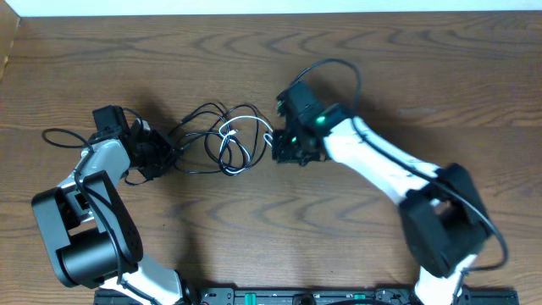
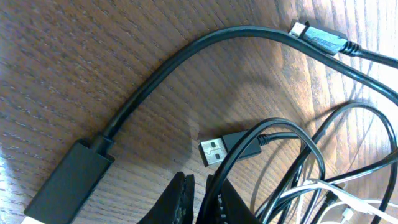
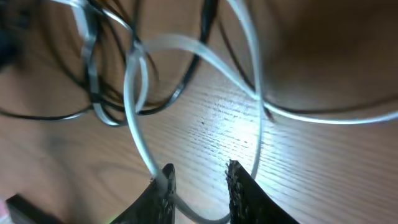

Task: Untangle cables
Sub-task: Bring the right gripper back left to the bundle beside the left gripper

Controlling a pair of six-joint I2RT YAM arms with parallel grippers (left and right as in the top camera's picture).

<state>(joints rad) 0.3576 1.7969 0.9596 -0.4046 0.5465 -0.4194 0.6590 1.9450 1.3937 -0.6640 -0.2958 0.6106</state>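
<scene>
A thin black cable (image 1: 200, 113) and a white cable (image 1: 238, 135) lie tangled in loops on the wooden table (image 1: 279, 229) between my two arms. My left gripper (image 1: 166, 158) is at the tangle's left end. In the left wrist view its fingers (image 2: 200, 198) are nearly closed, with a strand of the black cable (image 2: 249, 146) pinched between them; a USB plug (image 2: 214, 151) lies just ahead and white strands (image 2: 339, 194) show at lower right. My right gripper (image 1: 274, 145) is at the tangle's right end. Its jaws (image 3: 199, 177) are open around a white cable loop (image 3: 132, 93) that touches its left finger.
A thicker black lead (image 2: 180, 59) with a flat box end (image 2: 68, 180) and a plug (image 2: 318, 38) lies across the table ahead of the left fingers. The robot's own black wires (image 1: 334, 63) (image 1: 59, 134) arch over the right arm and trail left of the left arm.
</scene>
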